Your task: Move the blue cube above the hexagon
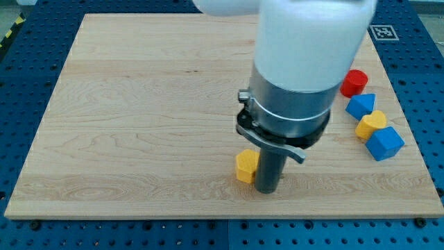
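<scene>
The blue cube lies near the board's right edge. The yellow hexagon lies in the lower middle of the board. My tip rests on the board just right of the hexagon, touching or nearly touching its right side. The blue cube is far to the right of my tip and a little higher in the view. The arm's white and grey body hides the board above the rod.
A red cylinder, another blue block of unclear shape and a yellow block stand in a line above the blue cube, the yellow one touching it. The wooden board lies on a blue perforated table.
</scene>
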Robot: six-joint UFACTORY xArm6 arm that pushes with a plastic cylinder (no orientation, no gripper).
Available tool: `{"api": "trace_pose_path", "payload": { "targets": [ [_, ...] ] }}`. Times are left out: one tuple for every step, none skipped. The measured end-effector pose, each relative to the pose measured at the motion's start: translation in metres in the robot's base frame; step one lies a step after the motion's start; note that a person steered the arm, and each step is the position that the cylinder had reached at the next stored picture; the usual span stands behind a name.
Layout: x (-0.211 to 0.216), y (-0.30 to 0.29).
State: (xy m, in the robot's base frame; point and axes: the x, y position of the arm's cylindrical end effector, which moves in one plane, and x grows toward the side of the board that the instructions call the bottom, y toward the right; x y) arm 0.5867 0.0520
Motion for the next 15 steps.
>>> {"api": "trace_pose_path", "payload": {
  "targets": [
    [0.006,0.003],
    [0.032,0.062],
    [0.031,0.126],
    [0.023,0.207],
    [-0.009,0.254],
    [-0.052,0.256],
    [-0.054,0.255],
    [-0.054,0.24],
    [-0.06,0.204],
    [-0.061,0.17],
    [-0.061,0.139],
    [-0.059,0.119],
    [-0.042,0.116],
    [-0.036,0.116],
    [-0.045,0.107]
  ]
}}
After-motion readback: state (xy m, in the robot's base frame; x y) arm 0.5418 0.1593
